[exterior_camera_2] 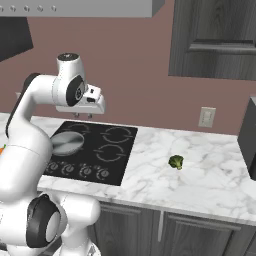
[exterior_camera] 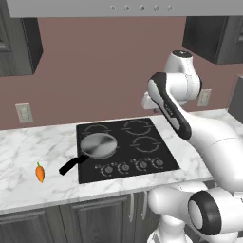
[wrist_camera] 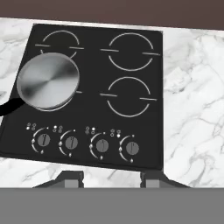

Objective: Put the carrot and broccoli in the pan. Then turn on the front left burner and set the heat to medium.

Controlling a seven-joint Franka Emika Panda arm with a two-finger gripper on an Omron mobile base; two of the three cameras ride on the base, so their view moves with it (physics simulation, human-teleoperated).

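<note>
**Arm high over the cooktop, jaws open and empty, vegetables on the counter**

You have the white marble-patterned countertop (exterior_camera: pixel 28 142) running the width of the scene, with the flat black glass cooktop (exterior_camera: pixel 142 156) set into it; four ring-marked burners and a row of four round dark control knobs (wrist_camera: pixel 71 142) along its front edge.

Your white arm with dark joints (exterior_camera_2: pixel 30 100) is folded high above the cooktop's rear, well clear of everything on the surface; the two-finger gripper (exterior_camera_2: pixel 85 116) hangs just below the hand, pointing down, and in the hand view its dark fingertips (wrist_camera: pixel 70 178) sit at the bottom edge over the front of the counter; the jaws are open and hold nothing.

The round shallow silver-grey metal frying pan (exterior_camera: pixel 98 145) rests on the front left burner; its long straight black handle (exterior_camera: pixel 72 165) runs out toward the front left and passes over the cooktop's edge — the pan's inside is bare metal.

The small dark-green bumpy broccoli floret (exterior_camera_2: pixel 176 161) lies on the counter to the right of the cooktop, well apart from the pan; the small orange tapered carrot (exterior_camera: pixel 40 172) lies on the counter to the left — green tip pointing away from you, near the end of the handle but not touching it.
</note>
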